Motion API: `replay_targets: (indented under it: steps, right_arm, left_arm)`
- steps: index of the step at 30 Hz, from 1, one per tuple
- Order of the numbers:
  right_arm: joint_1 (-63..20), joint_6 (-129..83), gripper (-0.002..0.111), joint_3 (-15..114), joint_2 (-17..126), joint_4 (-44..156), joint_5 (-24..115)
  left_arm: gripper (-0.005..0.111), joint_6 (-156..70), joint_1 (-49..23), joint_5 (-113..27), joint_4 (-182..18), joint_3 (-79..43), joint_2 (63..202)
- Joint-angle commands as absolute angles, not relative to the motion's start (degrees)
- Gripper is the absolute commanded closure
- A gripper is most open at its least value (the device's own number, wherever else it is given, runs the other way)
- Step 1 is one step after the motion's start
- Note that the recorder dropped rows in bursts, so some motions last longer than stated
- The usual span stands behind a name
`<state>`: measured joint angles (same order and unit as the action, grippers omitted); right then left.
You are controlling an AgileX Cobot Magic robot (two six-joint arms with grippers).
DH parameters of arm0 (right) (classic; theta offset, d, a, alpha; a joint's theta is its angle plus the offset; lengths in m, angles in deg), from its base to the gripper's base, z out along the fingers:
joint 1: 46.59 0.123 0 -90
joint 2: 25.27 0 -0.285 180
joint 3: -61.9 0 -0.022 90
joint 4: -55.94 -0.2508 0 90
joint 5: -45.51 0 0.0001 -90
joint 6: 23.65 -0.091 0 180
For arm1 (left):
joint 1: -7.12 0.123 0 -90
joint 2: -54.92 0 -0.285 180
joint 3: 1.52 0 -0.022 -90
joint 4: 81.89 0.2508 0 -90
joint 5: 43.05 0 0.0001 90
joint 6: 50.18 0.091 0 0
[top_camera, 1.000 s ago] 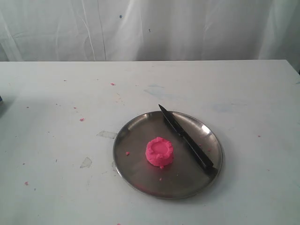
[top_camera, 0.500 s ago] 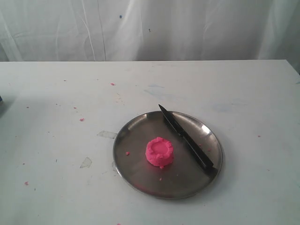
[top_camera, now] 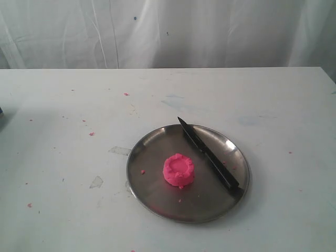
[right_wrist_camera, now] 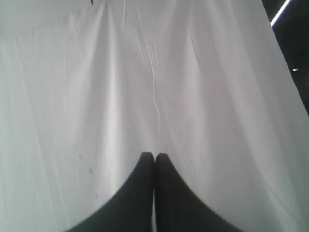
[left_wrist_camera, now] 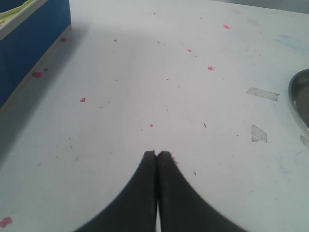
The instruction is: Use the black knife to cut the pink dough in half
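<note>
Left hand (left_wrist_camera: 157, 153), closed, sits seemingly well apart from pink dough (top_camera: 178, 170)

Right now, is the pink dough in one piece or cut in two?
One piece: the pink dough is a single round puck; the black knife lies apart beside it.

The right gripper (right_wrist_camera: 154, 157) has its black fingers (right_wrist_camera: 140, 193) pressed together; ahead hangs a creased white cloth (right_wrist_camera: 154, 72).
</note>
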<state>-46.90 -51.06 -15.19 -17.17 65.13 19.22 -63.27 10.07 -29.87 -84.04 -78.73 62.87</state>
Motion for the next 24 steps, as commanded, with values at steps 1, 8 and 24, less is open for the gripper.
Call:
replay_targets:
  steps: [1, 8, 24]
  right_arm:
    - [-47.2, -58.9, 0.108, -15.3, -17.5, 57.2, 1.4]
    - [-47.2, -60.9, 0.108, -12.1, -17.5, 41.3, -9.9]
    - [-47.2, -42.6, 0.108, -4.6, -17.5, 74.8, 32.0]
  left_arm:
    - [0.107, -63.3, 9.8, -29.8, -84.2, -78.7, 62.7]
    - [0.107, -63.3, 9.8, -29.8, -84.2, -78.7, 62.7]
    - [0.107, -63.3, 9.8, -29.8, -84.2, -78.7, 62.7]
